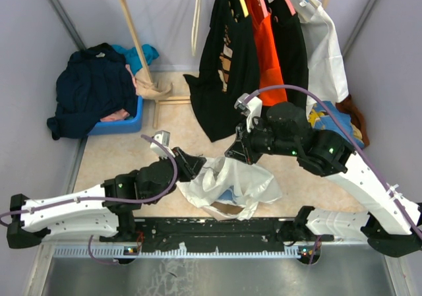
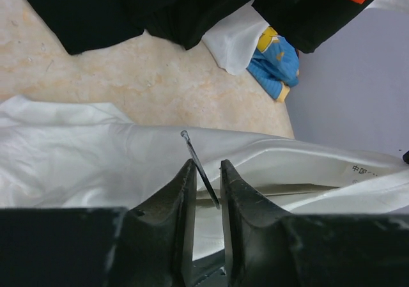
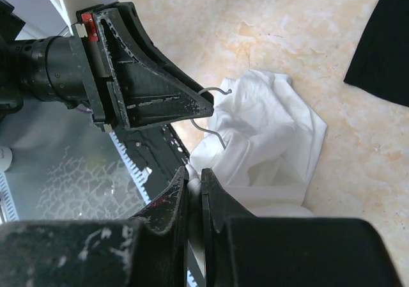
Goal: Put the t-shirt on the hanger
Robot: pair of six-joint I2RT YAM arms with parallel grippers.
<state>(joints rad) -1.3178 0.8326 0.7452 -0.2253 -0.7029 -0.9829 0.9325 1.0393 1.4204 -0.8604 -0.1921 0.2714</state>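
White and crumpled, the t-shirt [image 1: 245, 179] is bunched between the 2 arms, just ahead of their bases and over the beige floor [image 1: 119, 157]. The right gripper [image 3: 195, 172] is clenched on a fold of it. The left gripper [image 2: 207, 165] grasps the hanger [image 2: 192, 147] by its silver wire hook, with the cloth close behind; the rest of the hanger is hidden. Far left, a blue tub [image 1: 128, 121] holds a heap of dark navy clothing [image 1: 92, 88] that spills over its rim, with a pink scrap [image 1: 115, 115] at the edge.
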